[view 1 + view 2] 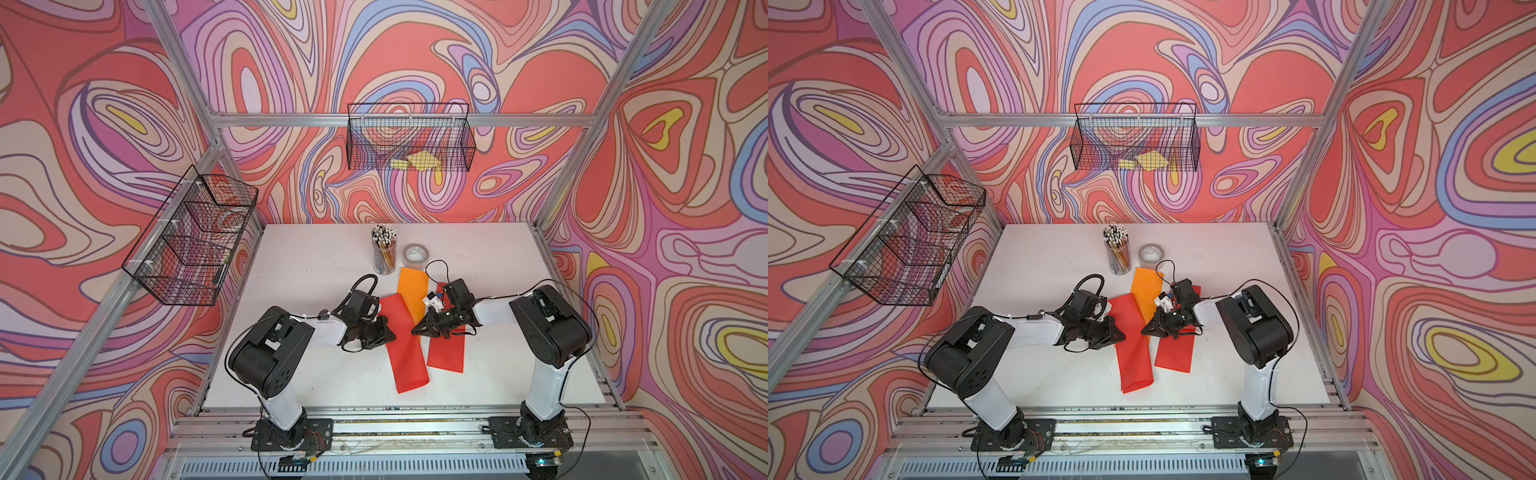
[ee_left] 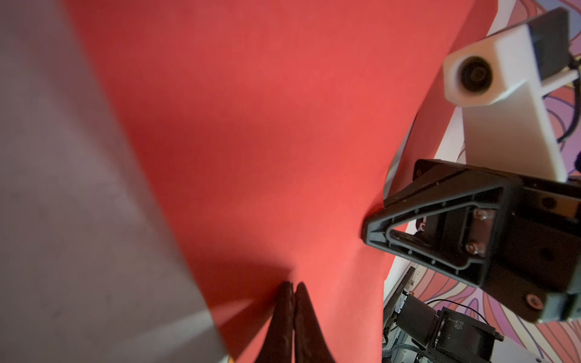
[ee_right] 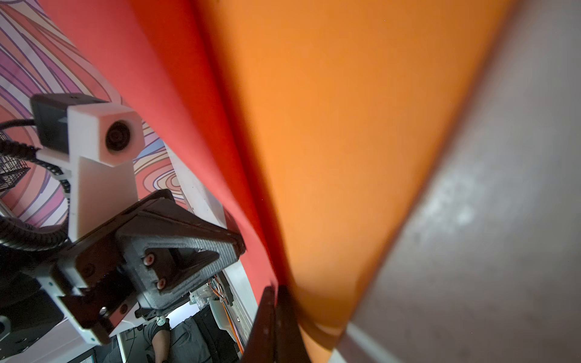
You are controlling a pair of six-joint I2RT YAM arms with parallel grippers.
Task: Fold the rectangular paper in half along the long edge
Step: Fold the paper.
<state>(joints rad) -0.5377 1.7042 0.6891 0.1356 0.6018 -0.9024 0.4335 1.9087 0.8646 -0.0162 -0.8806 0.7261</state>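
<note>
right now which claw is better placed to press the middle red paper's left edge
Left, probably: left claw is shut at that edge of the red paper; right claw sits across it, by the orange paper.

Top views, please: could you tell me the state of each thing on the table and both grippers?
middle red paper: bowed, not flat
orange paper: lies against it
left gripper: shut, at middle red paper
right gripper: shut, by orange paper
pencil cup: upright, full
tape roll: lying flat
</note>
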